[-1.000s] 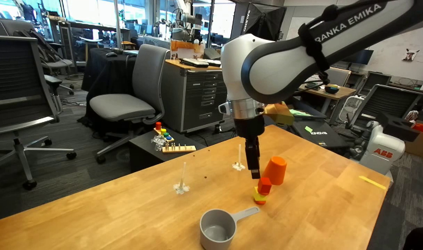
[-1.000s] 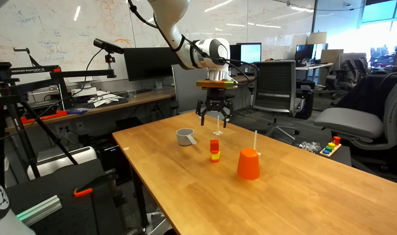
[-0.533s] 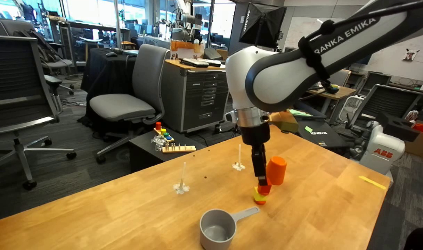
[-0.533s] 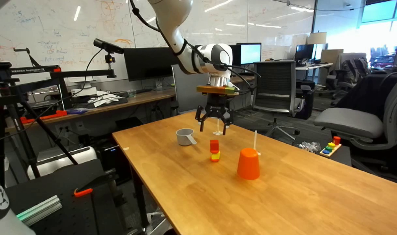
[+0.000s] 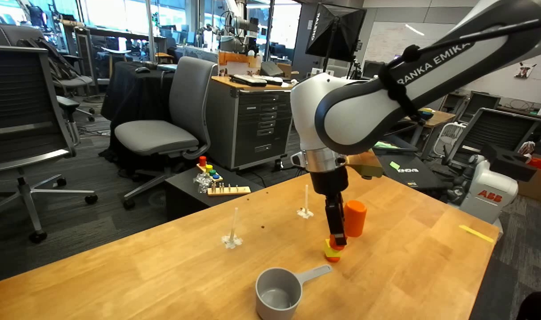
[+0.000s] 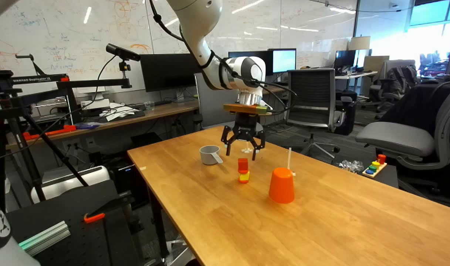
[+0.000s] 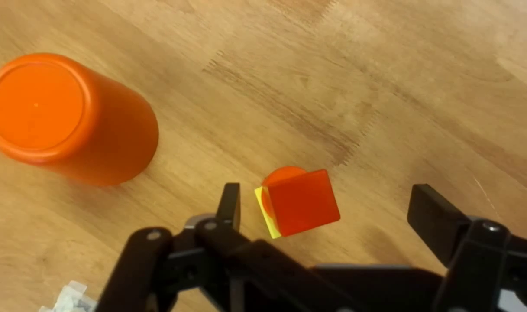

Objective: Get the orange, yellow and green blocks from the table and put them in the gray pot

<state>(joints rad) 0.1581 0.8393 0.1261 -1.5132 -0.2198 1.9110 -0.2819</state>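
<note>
The gripper [image 6: 241, 155] hangs, fingers spread wide, above a little stack [image 6: 243, 171] on the table [image 6: 321, 221] near the gray pot [image 6: 206, 159], with the red-orange block [image 7: 304, 203] over the yellow block [image 6: 244, 176].

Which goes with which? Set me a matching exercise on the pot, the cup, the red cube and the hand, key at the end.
Things
1. gray pot
2. orange cup
3. red cube
4. hand

Places and states
A. open, in midair
B. top of the stack
C. standing, open end up
D. upside down, closed end up

Pairs: 1-C, 2-D, 3-B, 4-A
</note>
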